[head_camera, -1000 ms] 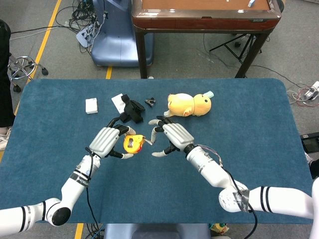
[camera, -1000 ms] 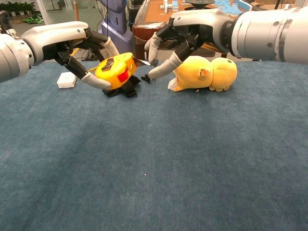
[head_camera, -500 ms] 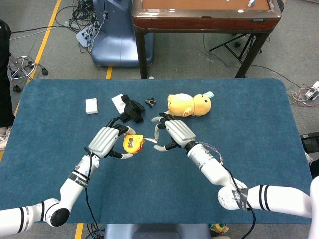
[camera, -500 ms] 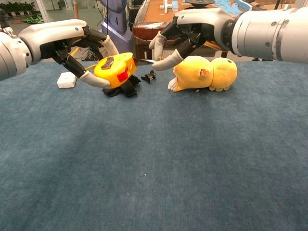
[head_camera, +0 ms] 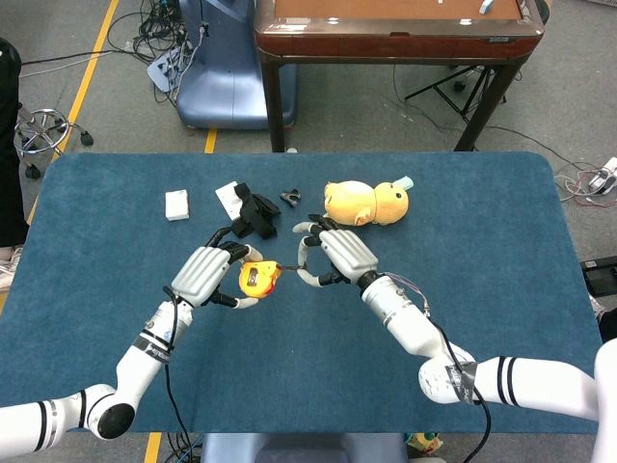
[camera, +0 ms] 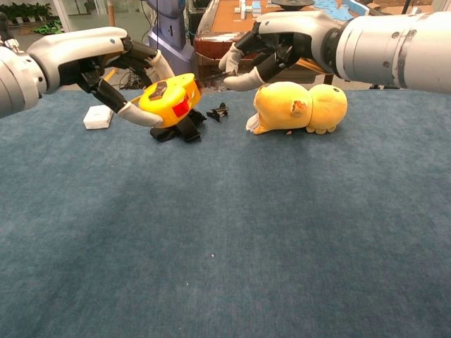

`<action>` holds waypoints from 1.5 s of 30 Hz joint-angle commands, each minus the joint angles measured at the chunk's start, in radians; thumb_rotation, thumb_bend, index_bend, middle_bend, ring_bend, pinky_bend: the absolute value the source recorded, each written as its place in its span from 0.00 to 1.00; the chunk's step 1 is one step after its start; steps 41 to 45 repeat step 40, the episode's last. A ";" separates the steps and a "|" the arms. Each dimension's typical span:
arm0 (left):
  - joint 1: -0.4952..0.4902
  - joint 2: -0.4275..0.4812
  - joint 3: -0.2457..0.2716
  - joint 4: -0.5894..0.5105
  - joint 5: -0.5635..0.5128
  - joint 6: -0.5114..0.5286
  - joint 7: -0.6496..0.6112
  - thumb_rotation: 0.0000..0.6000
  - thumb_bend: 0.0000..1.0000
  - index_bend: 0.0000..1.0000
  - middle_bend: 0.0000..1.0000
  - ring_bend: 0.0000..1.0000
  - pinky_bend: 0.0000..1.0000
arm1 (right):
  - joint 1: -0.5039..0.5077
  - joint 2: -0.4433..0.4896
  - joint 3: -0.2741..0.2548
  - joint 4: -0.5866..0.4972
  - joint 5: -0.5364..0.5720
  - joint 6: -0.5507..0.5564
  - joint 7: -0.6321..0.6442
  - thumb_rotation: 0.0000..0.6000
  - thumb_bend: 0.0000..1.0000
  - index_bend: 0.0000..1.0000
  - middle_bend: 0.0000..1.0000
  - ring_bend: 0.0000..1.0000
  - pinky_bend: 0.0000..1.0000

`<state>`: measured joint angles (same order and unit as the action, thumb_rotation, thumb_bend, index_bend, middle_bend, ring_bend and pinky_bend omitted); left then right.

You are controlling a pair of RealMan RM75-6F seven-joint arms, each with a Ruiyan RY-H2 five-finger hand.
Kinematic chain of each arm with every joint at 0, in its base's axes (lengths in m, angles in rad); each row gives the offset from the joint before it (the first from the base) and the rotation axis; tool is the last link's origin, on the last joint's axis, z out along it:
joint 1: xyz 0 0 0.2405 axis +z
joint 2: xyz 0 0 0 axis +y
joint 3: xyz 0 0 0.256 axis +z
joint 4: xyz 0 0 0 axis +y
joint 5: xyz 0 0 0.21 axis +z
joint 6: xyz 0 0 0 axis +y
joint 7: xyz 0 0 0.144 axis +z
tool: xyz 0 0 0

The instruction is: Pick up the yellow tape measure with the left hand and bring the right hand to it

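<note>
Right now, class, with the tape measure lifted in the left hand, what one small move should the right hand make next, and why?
Probably close the right hand on the blade end of the yellow tape measure. The left hand holds it above the table, and the right hand's fingers are at the end of its pulled-out blade, so the blade is within reach.

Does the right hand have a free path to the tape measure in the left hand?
Probably yes: the right hand hovers just beside the yellow tape measure held up by the left hand, with only the tape's blade between them.
</note>
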<state>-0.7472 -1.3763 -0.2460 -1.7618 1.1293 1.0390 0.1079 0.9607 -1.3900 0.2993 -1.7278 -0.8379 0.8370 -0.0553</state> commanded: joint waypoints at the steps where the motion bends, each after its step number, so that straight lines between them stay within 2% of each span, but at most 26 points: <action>1: 0.001 0.001 -0.001 0.002 0.000 0.000 -0.003 1.00 0.14 0.53 0.51 0.29 0.00 | 0.001 -0.003 0.002 0.004 0.002 -0.002 0.004 1.00 0.53 0.58 0.20 0.00 0.00; 9: 0.006 0.006 0.003 0.007 0.002 0.000 -0.008 1.00 0.14 0.53 0.51 0.29 0.00 | -0.009 -0.005 0.011 0.006 -0.012 0.006 0.023 1.00 0.63 0.62 0.23 0.00 0.00; 16: 0.016 0.027 0.013 0.017 -0.001 -0.004 -0.005 1.00 0.14 0.53 0.51 0.29 0.00 | -0.045 0.047 0.015 -0.041 -0.043 0.022 0.049 1.00 0.64 0.65 0.26 0.00 0.00; 29: 0.041 0.081 0.070 0.081 -0.004 -0.086 -0.050 1.00 0.14 0.53 0.51 0.29 0.00 | -0.206 0.277 -0.029 -0.180 -0.157 0.079 0.125 1.00 0.64 0.68 0.28 0.02 0.00; 39: 0.066 0.072 0.104 0.163 0.041 -0.120 -0.135 1.00 0.14 0.53 0.51 0.29 0.00 | -0.335 0.482 -0.039 -0.296 -0.252 0.126 0.226 1.00 0.64 0.69 0.29 0.03 0.00; 45: 0.068 0.070 0.107 0.171 0.049 -0.122 -0.145 1.00 0.14 0.53 0.51 0.29 0.00 | -0.345 0.497 -0.041 -0.303 -0.260 0.128 0.235 1.00 0.64 0.69 0.29 0.03 0.00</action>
